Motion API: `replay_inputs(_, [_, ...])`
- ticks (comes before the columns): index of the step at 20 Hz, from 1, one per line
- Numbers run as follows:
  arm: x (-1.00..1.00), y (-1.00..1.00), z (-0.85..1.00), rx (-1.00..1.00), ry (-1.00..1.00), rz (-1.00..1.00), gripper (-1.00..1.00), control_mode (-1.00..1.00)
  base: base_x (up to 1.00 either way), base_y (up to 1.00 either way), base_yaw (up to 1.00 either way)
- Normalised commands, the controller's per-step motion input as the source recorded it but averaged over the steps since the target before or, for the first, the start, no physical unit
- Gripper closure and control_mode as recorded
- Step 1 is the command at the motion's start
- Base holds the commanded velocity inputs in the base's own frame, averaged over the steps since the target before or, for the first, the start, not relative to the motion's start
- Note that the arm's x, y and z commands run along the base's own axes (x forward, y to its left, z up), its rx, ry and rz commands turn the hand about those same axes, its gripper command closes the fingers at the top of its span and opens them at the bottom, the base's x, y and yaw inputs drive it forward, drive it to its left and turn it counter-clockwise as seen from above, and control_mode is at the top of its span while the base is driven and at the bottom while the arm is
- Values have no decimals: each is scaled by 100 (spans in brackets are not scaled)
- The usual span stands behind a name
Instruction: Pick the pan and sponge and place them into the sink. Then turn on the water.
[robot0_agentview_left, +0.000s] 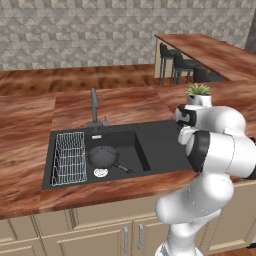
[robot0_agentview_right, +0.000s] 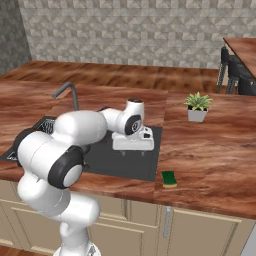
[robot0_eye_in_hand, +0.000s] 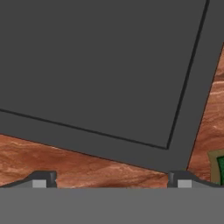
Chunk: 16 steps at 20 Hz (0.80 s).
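Observation:
The black pan lies inside the basin of the black sink, next to the silver drain, its handle pointing toward the front right. The yellow-and-green sponge rests on the wooden counter just right of the sink's front corner. My gripper hangs open and empty just above the drainboard, left of and behind the sponge. In the hand view the gripper looks down on the drainboard, with the sponge at the right edge. No water runs from the faucet.
A wire rack fills the sink's left part. A potted plant stands on the counter behind and right of the sponge. Bar stools and a raised counter sit far right. The counter's front edge runs close to the sponge.

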Motion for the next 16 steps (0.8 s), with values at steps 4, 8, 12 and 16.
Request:
replay_inputs(4, [-12, -37, 0, -1, 0, 0, -100, -100, 0, 0, 0])
replay_inputs(8, [-14, -36, 0, -1, 0, 0, -100, -100, 0, 0, 0])
replay_inputs(12, [-14, -35, 0, -2, 0, -1, -100, -100, 0, 0, 0])
replay_inputs(16, [-13, -36, 0, -1, 0, -1, -100, -100, 0, 0, 0])
